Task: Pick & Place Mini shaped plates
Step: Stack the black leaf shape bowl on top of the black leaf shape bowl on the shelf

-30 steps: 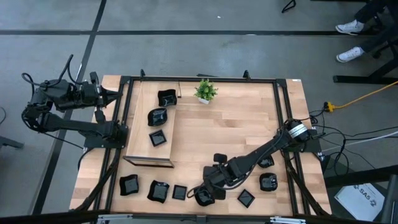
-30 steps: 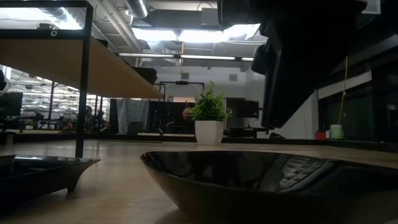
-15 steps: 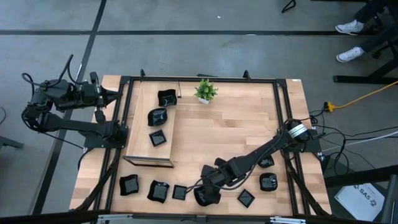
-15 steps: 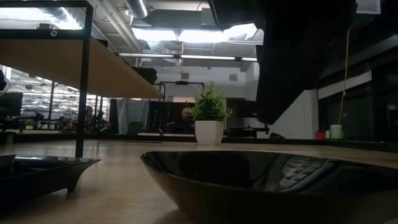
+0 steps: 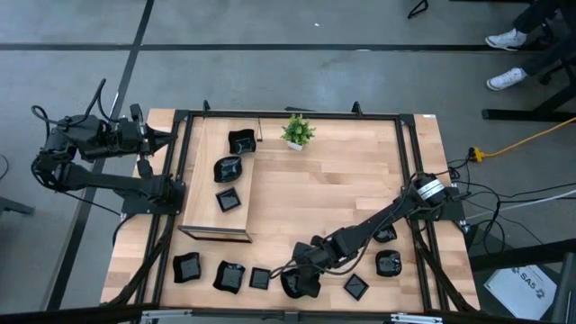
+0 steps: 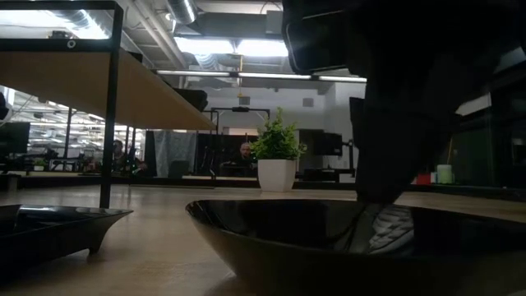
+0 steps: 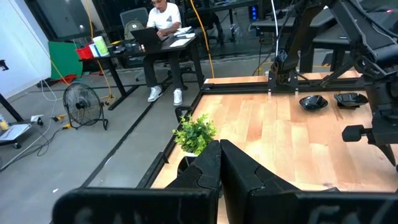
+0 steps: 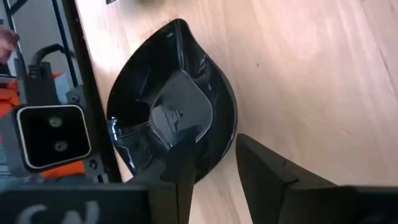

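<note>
The right hand (image 8: pixel 214 165) is low at the front edge of the tabletop (image 5: pixel 342 189), its released fingers on both sides of the rim of a black teardrop plate (image 8: pixel 171 124). The left hand (image 7: pixel 219 163), clenched on nothing, waits high over the tabletop's left edge.

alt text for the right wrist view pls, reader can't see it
The right gripper hangs open just above a glossy black teardrop-shaped plate on the wooden table, one of its dark fingers over the plate's bowl and the other outside the rim. A black frame rail runs along the table edge beside the plate.
</note>
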